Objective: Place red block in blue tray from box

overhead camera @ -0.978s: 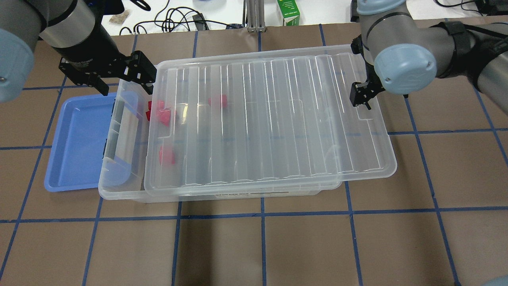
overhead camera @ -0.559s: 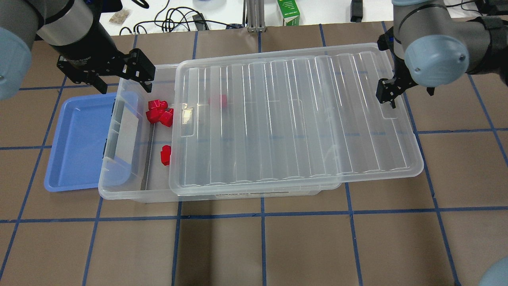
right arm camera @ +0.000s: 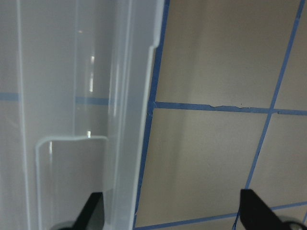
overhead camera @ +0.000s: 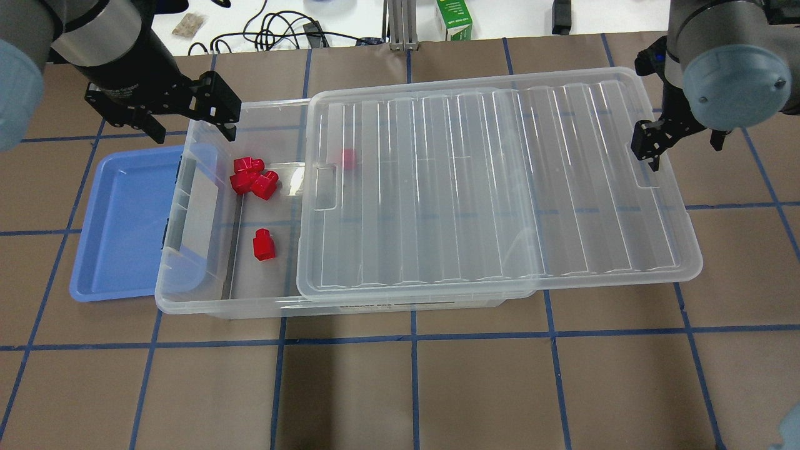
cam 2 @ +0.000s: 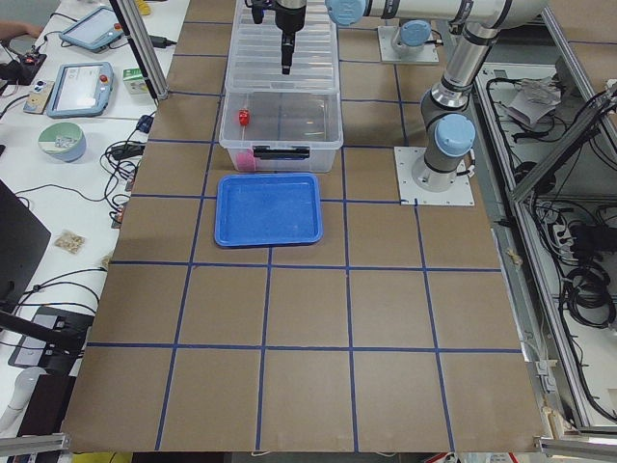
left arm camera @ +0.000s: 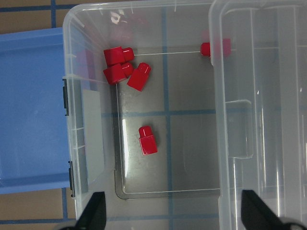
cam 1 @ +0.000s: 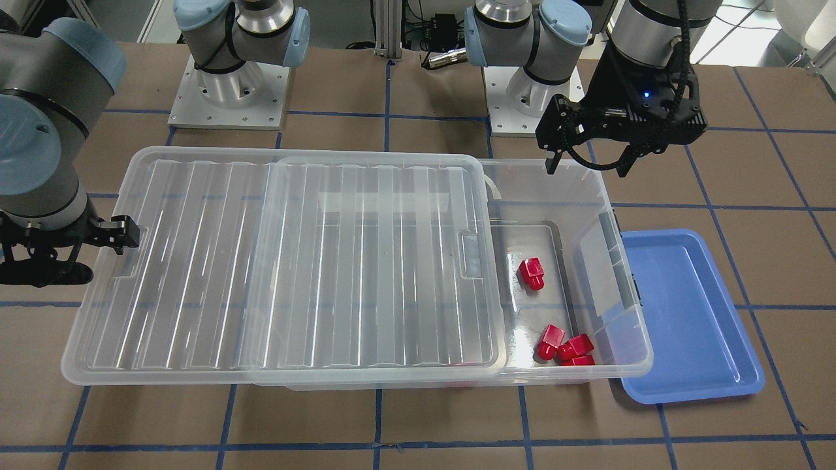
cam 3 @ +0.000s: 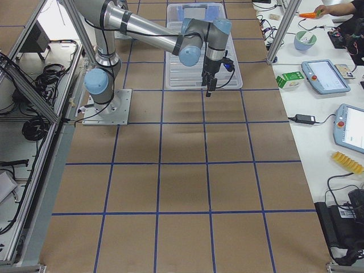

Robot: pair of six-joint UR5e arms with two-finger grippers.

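Note:
The clear box [overhead camera: 187,300] holds several red blocks: three in a cluster [overhead camera: 253,175], one alone [overhead camera: 263,244], and one under the lid [overhead camera: 347,157]. The wrist view also shows the cluster [left arm camera: 120,64] and the lone block [left arm camera: 147,140]. The ribbed lid [overhead camera: 494,187] lies shifted right, leaving the box's left end uncovered. The blue tray [overhead camera: 119,225] is empty, partly under the box's left end. My left gripper [overhead camera: 190,128] hovers open and empty over the box's far left corner. My right gripper [overhead camera: 681,153] is open and straddles the lid's right rim [right arm camera: 129,120].
A green carton [overhead camera: 454,19] and cables [overhead camera: 281,31] lie beyond the table's far edge. The lid overhangs the box on the right, over the brown mat with blue tape lines [overhead camera: 412,337].
The lid slid right along with my right gripper, uncovering the cluster and the lone block. My left gripper barely moved.

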